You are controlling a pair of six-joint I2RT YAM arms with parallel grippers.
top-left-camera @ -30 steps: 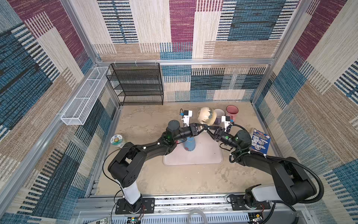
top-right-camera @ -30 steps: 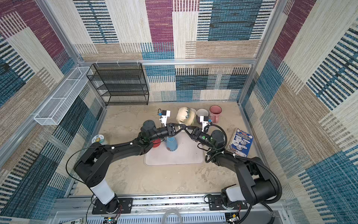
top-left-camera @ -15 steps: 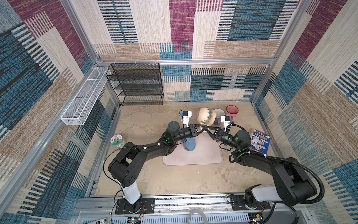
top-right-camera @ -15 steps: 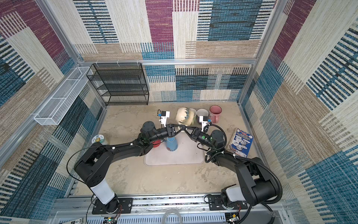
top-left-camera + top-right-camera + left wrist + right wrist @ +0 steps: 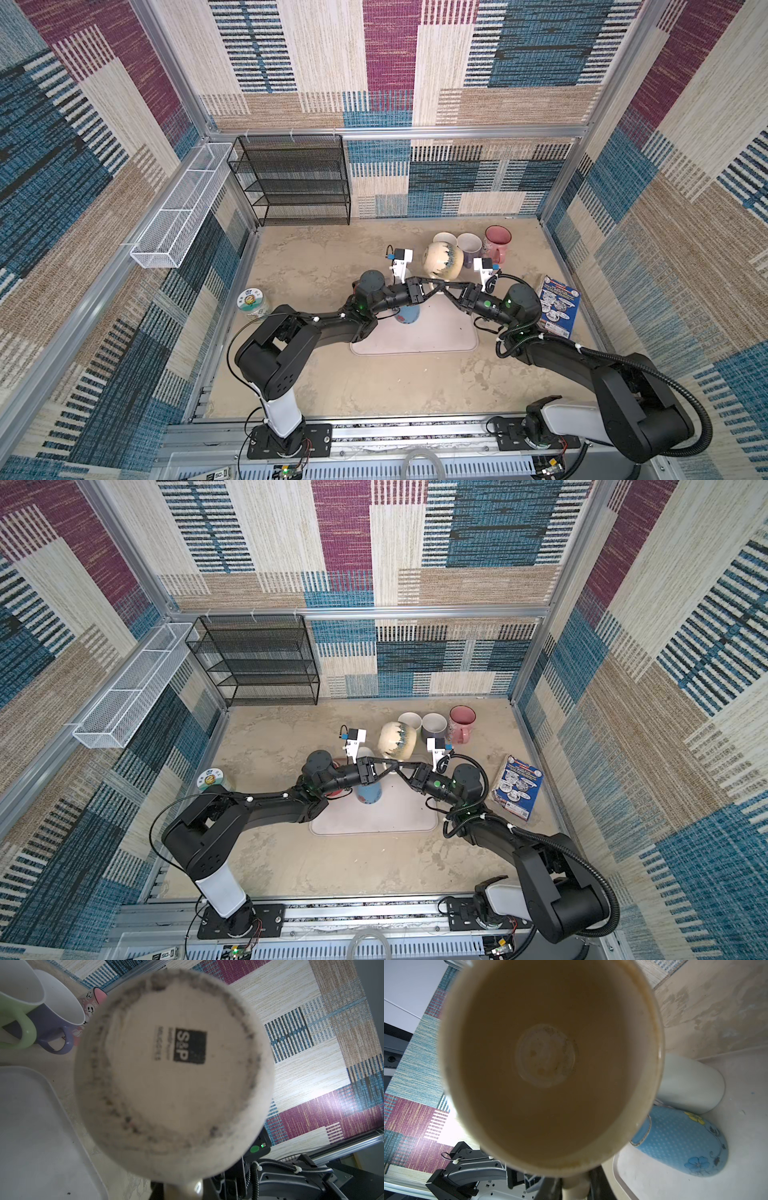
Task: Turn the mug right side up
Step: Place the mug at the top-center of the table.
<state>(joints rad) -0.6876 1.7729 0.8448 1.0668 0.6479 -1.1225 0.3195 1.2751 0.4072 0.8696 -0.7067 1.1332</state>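
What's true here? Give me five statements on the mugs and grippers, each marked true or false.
1. The cream mug rests on the tray. False: it is held in the air, on its side.
2. Its mouth is turned toward the right arm. True.
3. The blue floral mug is on the tray. True.
4. The pink mug lies on its side. False: it stands upright, mouth up, near the back wall.
5. The left gripper is open, clear of the cream mug. False: it is shut on the cream mug, as is the right gripper.
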